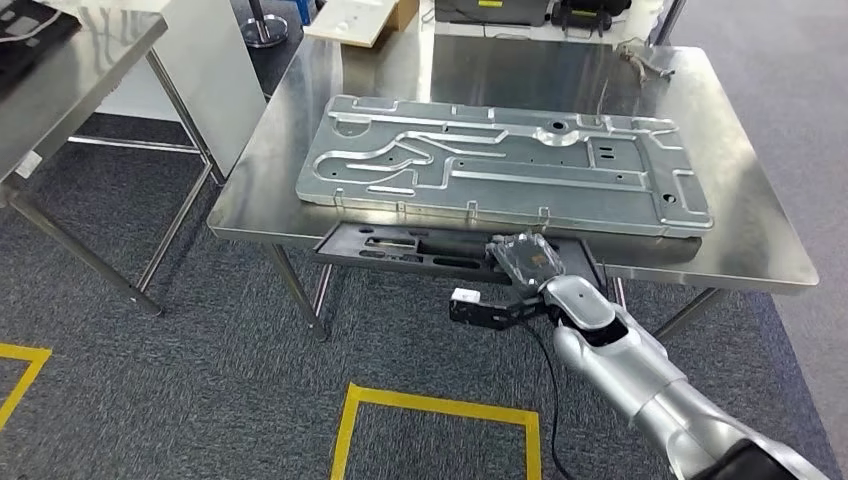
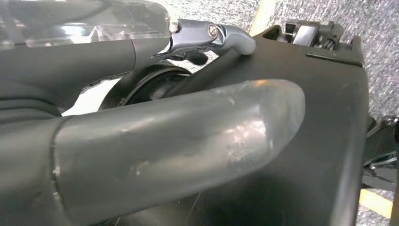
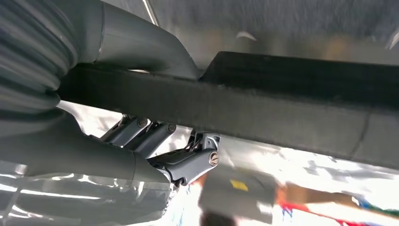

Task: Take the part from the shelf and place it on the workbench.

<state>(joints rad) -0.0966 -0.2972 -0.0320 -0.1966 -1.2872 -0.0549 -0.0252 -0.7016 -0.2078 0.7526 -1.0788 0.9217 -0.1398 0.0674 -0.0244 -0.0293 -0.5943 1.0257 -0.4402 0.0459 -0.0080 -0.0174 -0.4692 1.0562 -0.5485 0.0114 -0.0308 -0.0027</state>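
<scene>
head view: right hand gripped the black part at the workbench's 6 o'clock edge; lift level and clear that edge first. left hand's grasp was unclear.

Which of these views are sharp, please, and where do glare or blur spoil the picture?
Head view: sharp throughout, with soft ceiling-light reflections on the steel workbench. Left wrist view: the left hand looms close, its thumb slightly soft, with glare on the clear cover. Right wrist view: the black part is reasonably clear; the background beyond it is blurred and overexposed.
</scene>
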